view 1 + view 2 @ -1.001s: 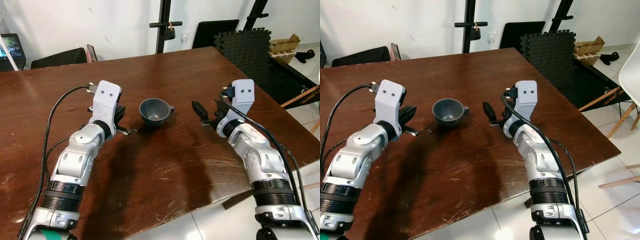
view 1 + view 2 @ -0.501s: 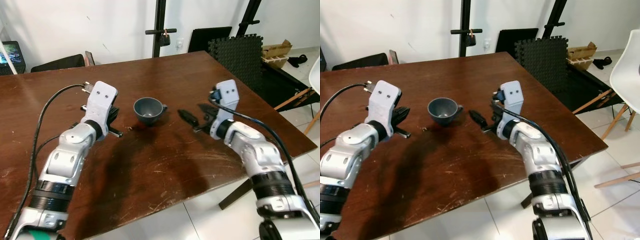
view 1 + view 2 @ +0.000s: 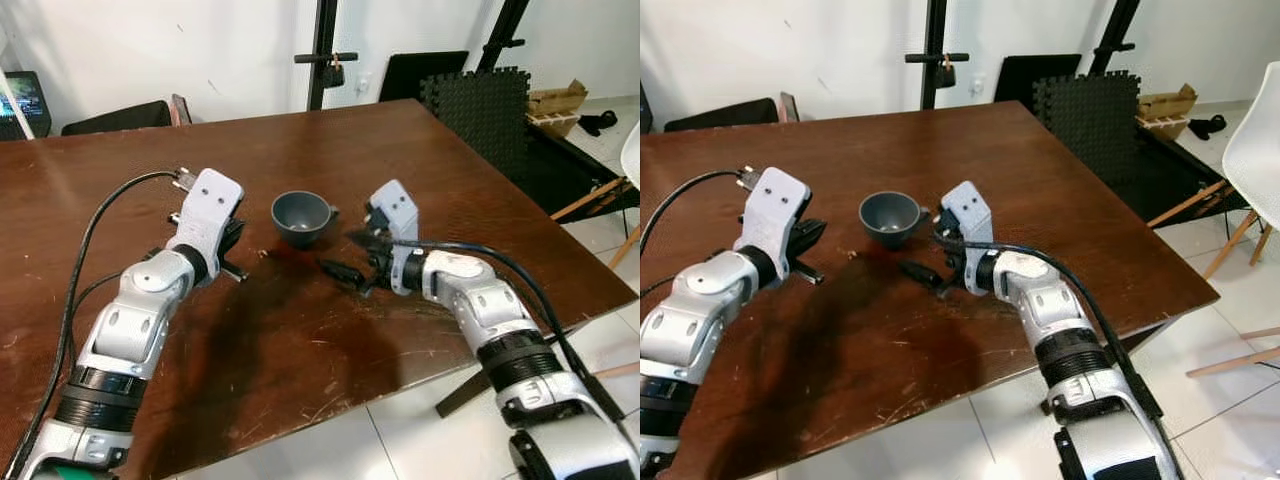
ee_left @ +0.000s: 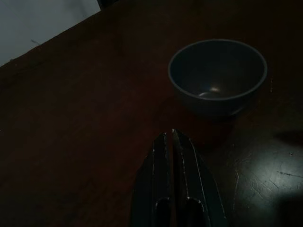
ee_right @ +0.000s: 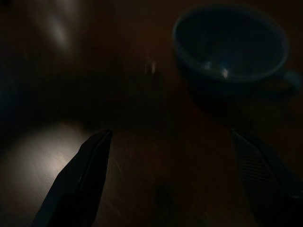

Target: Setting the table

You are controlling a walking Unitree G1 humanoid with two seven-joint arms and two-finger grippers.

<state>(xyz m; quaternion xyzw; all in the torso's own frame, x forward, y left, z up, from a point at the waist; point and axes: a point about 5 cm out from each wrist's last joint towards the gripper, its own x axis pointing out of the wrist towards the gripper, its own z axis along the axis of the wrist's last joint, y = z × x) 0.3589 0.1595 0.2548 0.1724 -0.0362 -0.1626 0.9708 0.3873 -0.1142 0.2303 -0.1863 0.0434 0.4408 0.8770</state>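
A dark grey cup stands upright and empty on the brown wooden table, its handle pointing right. My right gripper hovers low over the table just front-right of the cup, open, with nothing between its fingers. In the right wrist view the cup lies a little ahead of the spread fingers. My left gripper rests to the left of the cup, shut and empty. The left wrist view has its closed fingertips pointing near the cup.
The table's front edge is close to me, with white tiled floor below. Black foam mats and a stand are behind the table. A white chair stands at the right, and a dark chair at the far left.
My right arm has swung left across the table, bringing its open gripper from well right of the cup to close beside it. The left arm has barely moved; the camera shifted slightly.
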